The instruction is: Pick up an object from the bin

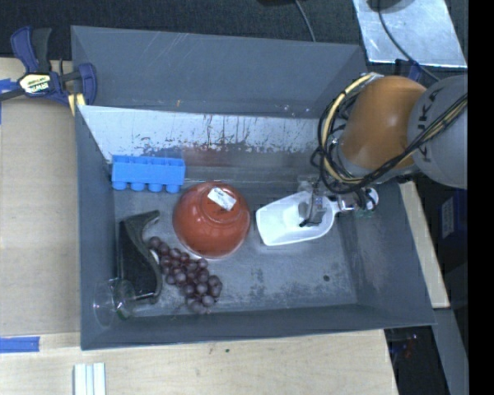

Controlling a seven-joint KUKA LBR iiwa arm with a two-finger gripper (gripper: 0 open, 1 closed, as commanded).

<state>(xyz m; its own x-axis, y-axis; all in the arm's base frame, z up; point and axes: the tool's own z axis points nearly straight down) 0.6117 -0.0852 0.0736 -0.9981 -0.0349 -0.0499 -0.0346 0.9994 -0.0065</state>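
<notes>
My gripper (314, 211) is down in the right half of the bin, right over the right part of a white shallow dish-like thing (281, 223) that lies on the bin floor. The gripper touches or nearly touches the dish's upper right rim. A round red-brown pot (207, 225) with a white label on top sits just left of the dish, apart from the gripper.
A blue studded block (148, 174) lies at the back left. In the front left corner are a black wedge-shaped thing (137, 257), a bunch of dark purple grapes (186, 273) and a clear glass (109, 300). The arm with its orange cover and cables hangs above the bin's right wall.
</notes>
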